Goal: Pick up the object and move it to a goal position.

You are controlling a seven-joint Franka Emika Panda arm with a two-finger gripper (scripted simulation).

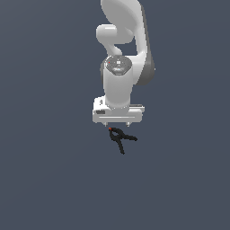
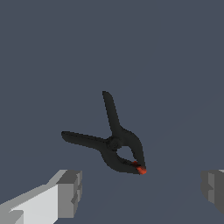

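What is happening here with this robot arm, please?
A white Franka arm holds its end effector just above a small black clamp lying on a flat grey surface. The fingers are spread wide and hold nothing; the wrist view shows the clamp apart from them, its two handles splayed and a red tip at the closed end. So the clamp is not yet grasped or lifted.

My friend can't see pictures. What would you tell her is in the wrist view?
A small black spring clamp with two splayed handles and a red tip lies on a plain dark grey surface. Two grey fingers of the open gripper sit wide apart at the edge, not touching it.
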